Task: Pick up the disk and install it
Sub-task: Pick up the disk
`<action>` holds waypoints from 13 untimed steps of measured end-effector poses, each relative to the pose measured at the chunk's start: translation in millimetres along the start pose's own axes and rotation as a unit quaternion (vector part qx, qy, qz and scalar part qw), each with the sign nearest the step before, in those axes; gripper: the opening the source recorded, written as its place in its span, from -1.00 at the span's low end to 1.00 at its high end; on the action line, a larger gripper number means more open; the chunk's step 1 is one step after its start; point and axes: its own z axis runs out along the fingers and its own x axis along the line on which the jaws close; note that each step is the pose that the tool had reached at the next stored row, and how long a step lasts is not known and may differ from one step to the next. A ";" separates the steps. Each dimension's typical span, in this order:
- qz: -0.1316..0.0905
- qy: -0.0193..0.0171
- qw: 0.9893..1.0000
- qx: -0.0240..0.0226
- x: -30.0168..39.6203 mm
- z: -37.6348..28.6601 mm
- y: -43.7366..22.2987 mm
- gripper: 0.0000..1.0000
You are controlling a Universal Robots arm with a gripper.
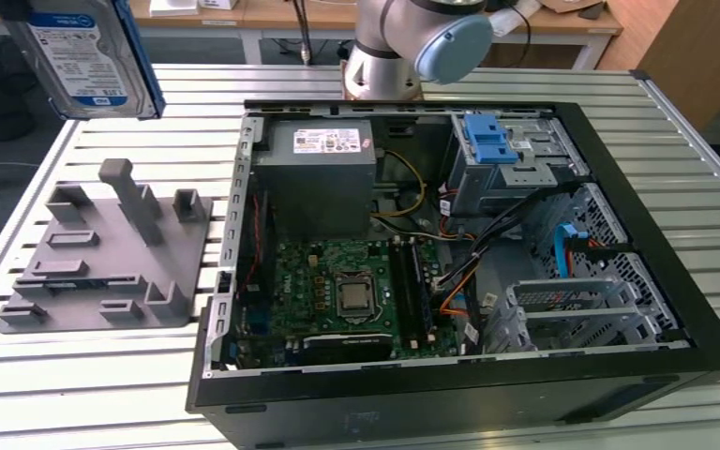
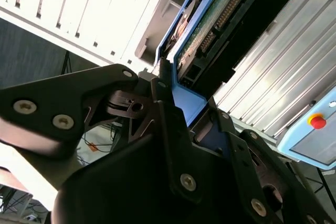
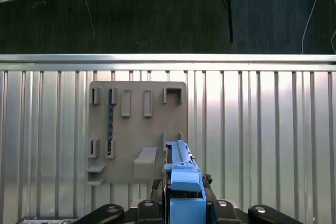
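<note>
Item one: disk [image 1: 85, 56], silver-grey with a white-and-blue label and a blue bracket. It hung clear of the surface [image 1: 85, 394] in the upper left of the exterior view, higher in the frame than the grey holder plate [image 1: 97, 253]. My hand [image 2: 189, 103] was clenched on the blue bracket, as the second wrist view showed. Item two: open computer case [image 1: 397, 405], centre and right of the exterior view, with a grey cage [image 1: 510, 159] carrying a blue latch at its upper right.
</note>
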 end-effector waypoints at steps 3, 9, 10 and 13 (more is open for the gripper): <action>0.000 0.000 1.000 0.000 -0.2 -0.3 -12.8 -0.27; 0.000 0.000 1.000 0.000 -0.2 -0.1 -19.2 -0.27; 0.000 0.000 1.000 0.000 -0.2 -0.2 -19.2 -0.27; 0.000 0.000 1.000 0.000 -0.2 -5.9 -19.2 -0.27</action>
